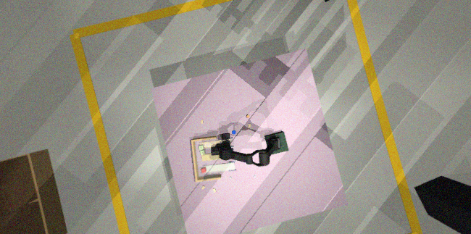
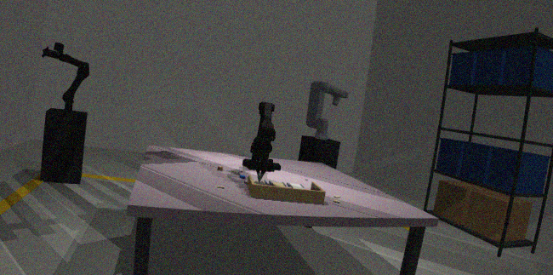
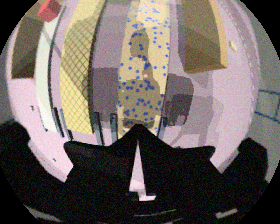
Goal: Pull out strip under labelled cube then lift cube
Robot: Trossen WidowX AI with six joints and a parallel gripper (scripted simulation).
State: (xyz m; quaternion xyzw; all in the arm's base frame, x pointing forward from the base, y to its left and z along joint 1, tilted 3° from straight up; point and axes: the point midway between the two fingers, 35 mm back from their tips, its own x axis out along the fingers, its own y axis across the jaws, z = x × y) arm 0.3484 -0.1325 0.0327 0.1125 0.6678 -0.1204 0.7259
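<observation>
My gripper (image 2: 259, 180) (image 3: 138, 127) is shut and empty, pointing down over the near end of the blue-dotted strip (image 3: 141, 65). A yellow cross-hatched strip (image 3: 77, 75) lies beside it, and a white strip (image 1: 222, 166) (image 3: 46, 85) bears a red cube (image 1: 203, 169) (image 3: 49, 9). Two green cubes (image 1: 201, 148) (image 1: 202, 152) sit side by side near the tray's closed end in the top view. They are outside the wrist view; their markings and exact supports cannot be told. The arm hides part of the strips from above.
A wooden tray (image 1: 194, 164) (image 2: 285, 193) (image 3: 206, 42) walls in the strips on three sides. Thin grey posts (image 3: 114, 127) (image 3: 162, 127) stand by the strip ends. A blue ball (image 1: 233, 132) (image 2: 242, 176), an orange block (image 1: 248, 116) (image 2: 219, 168) and small tan pieces lie outside the tray.
</observation>
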